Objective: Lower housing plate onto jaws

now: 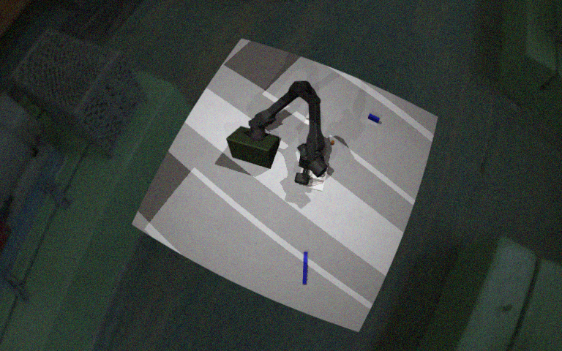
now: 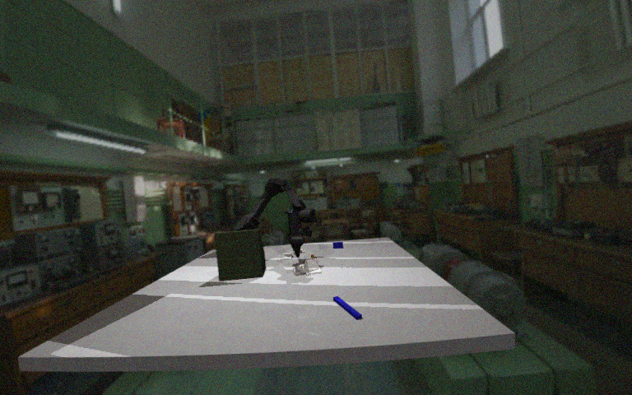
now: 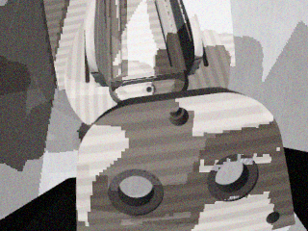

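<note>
The pincer (image 1: 306,170) (image 2: 297,251) (image 3: 177,175) holds the housing plate (image 3: 185,149) between its fingers, which stand well apart. In the wrist view the plate fills the lower middle, its rounded edge facing the jaw parts beyond. It has two large ringed holes side by side, a smaller hole near that edge and another toward the lower right corner. The plate cannot be picked out in the top or exterior view, and its height over the stubs cannot be told.

The pincer points down over the pale assembly (image 1: 317,184) (image 2: 313,268) (image 3: 77,91) on the table (image 1: 232,207) (image 2: 233,328). Past the plate's edge, two long parts run side by side with a bright gap between them; the stubs are not clear to see.

The arm (image 1: 314,118) (image 2: 261,205) bends over from a dark green box (image 1: 253,151) (image 2: 239,255). A small orange thing (image 1: 332,142) (image 2: 312,256) lies near the assembly. A short blue block (image 1: 373,118) (image 2: 337,244) and a long blue bar (image 1: 304,268) (image 2: 346,307) lie well apart from it, on opposite sides.
</note>
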`<move>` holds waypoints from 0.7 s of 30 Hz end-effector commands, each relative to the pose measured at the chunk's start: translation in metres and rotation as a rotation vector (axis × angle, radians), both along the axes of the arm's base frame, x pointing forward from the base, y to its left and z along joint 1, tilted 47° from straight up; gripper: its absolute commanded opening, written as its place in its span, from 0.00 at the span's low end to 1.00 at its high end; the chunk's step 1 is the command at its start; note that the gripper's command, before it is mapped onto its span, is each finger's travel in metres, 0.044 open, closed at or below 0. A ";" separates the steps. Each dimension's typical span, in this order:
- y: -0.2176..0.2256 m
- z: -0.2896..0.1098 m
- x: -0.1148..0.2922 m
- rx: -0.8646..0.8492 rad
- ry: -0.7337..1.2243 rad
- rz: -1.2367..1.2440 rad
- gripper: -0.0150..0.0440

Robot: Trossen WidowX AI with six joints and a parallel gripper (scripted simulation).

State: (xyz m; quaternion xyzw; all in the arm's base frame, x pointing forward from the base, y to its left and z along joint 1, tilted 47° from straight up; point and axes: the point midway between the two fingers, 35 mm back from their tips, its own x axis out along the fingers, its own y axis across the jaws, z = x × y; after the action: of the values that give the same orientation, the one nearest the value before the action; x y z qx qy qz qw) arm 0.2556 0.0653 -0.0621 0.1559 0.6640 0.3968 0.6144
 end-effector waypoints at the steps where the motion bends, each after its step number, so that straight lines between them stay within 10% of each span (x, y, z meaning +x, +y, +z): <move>1: -0.001 -0.001 0.000 -0.003 0.003 -0.003 0.85; 21: 0.000 0.000 -0.001 -0.002 0.000 0.000 0.85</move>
State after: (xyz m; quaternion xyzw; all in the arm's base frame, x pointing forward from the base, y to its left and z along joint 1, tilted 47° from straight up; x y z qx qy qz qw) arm 0.2553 0.0651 -0.0628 0.1569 0.6647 0.3963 0.6136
